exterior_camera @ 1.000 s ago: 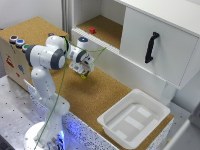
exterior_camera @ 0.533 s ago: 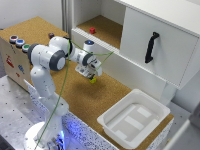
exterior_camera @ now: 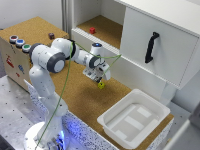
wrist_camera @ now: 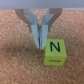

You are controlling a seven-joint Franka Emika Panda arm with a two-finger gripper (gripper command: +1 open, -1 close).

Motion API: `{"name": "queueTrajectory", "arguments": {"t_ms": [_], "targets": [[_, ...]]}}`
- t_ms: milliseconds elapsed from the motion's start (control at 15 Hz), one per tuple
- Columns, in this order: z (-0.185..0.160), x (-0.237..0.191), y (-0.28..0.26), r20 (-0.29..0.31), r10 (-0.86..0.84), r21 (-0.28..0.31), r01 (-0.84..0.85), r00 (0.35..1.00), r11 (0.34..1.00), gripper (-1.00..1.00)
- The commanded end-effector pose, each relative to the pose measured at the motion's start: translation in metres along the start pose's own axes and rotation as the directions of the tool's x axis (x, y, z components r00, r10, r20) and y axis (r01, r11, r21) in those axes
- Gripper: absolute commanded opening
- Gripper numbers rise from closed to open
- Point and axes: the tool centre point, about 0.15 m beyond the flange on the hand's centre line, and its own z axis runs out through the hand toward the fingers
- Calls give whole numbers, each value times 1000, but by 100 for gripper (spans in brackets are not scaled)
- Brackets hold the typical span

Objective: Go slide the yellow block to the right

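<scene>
— Where is the yellow block (exterior_camera: 101,85) sitting?
— On the cork worktop (exterior_camera: 75,97), in front of the white cabinet (exterior_camera: 155,45) and well apart from the white tray (exterior_camera: 134,119). In the wrist view its top face carries a black letter N.
— And the hand (exterior_camera: 98,76)?
— Low over the worktop, right beside the block. In the wrist view its two fingers (wrist_camera: 40,36) are pressed together with no gap and nothing between them, and their tips sit at the block's edge. Whether they touch it, I cannot tell.
— What else is around?
— A red block (exterior_camera: 92,30) lies inside the open cabinet shelf, and a dark purple block (exterior_camera: 51,36) rests on top of the wooden box. A wooden box with coloured buttons (exterior_camera: 19,43) stands at the exterior view's left.
</scene>
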Motion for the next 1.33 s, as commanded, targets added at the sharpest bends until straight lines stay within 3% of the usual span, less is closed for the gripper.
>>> {"name": "queueTrajectory", "arguments": {"t_ms": [0,1000,1067,1267], "targets": [[-60,-21,-7,-24,11,51,-9,1000,999,100],[-60,-21,-7,-24,11,51,-9,1000,999,100],[-55,-16,-3,-27,28,22,-27,999,999,100],[-40,-19,42,-35,103,30,-102,994,994,100]]}}
